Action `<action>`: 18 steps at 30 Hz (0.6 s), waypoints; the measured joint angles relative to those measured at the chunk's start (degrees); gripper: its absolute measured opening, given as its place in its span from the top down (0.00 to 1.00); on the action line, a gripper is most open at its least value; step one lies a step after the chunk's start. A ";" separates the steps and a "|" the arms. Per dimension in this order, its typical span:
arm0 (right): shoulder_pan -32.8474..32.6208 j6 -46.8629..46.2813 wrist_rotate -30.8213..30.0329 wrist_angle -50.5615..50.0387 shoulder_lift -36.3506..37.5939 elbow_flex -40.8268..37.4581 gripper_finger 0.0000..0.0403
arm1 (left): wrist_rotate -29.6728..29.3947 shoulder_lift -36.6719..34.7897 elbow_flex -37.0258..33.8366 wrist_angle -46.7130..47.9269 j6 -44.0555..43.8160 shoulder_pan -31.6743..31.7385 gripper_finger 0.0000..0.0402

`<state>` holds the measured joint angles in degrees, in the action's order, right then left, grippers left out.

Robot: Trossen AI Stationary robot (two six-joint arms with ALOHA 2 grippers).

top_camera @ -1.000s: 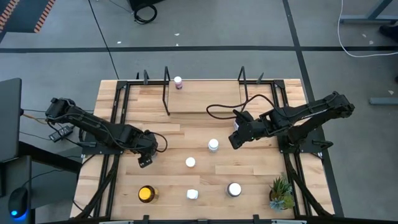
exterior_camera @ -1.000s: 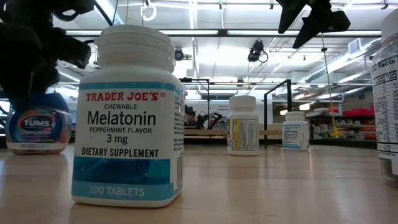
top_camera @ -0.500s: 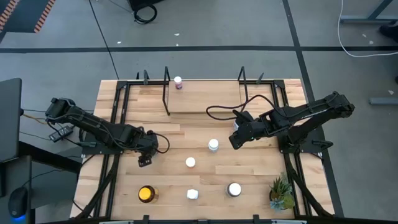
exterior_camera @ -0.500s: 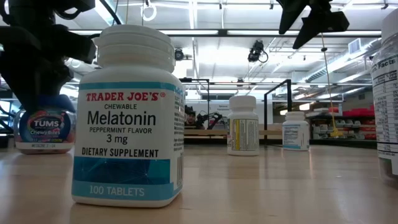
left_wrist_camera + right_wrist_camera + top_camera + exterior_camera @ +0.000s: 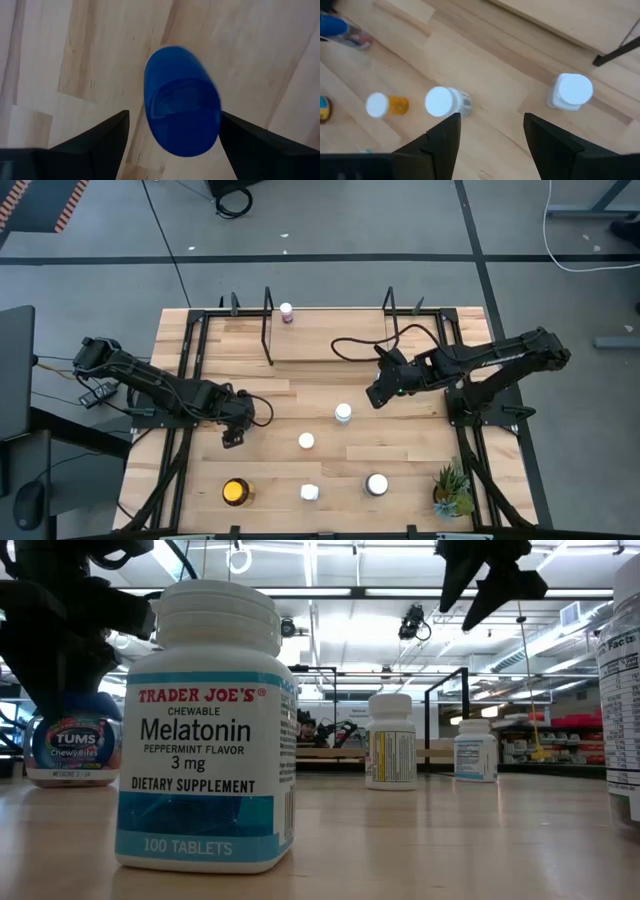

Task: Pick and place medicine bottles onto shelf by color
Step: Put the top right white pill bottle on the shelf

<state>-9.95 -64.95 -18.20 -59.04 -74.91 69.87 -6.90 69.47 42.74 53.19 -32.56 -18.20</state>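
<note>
Hovering directly over the blue-lidded Tums bottle (image 5: 182,100), the left claw (image 5: 172,145) is being held wide open and empty, fingers either side of the lid; an off-centre descent risks tipping it. The right claw (image 5: 490,135), also open and empty, is being held above the bench (image 5: 420,450).

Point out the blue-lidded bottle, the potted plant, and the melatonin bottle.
blue-lidded bottle (image 5: 182,100), left wrist view, on its blue lid.
potted plant (image 5: 452,483), high view, on its leaves.
melatonin bottle (image 5: 207,740), low view, on its front label.
</note>
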 joint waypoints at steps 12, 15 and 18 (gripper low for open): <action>0.76 3.50 -4.05 -2.91 0.00 -0.50 0.44 | -0.15 0.00 0.00 -1.71 5.63 0.00 0.25; 1.71 3.57 -3.36 -3.63 0.00 -2.39 0.44 | -0.16 0.00 0.00 -2.38 3.37 0.00 0.25; 3.15 2.94 -0.99 -3.61 0.00 -5.90 0.44 | -0.15 0.00 0.00 -2.72 1.42 0.00 0.25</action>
<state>-6.80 -62.01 -19.19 -62.65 -74.91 63.97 -7.05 69.47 42.74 50.48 -31.14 -18.20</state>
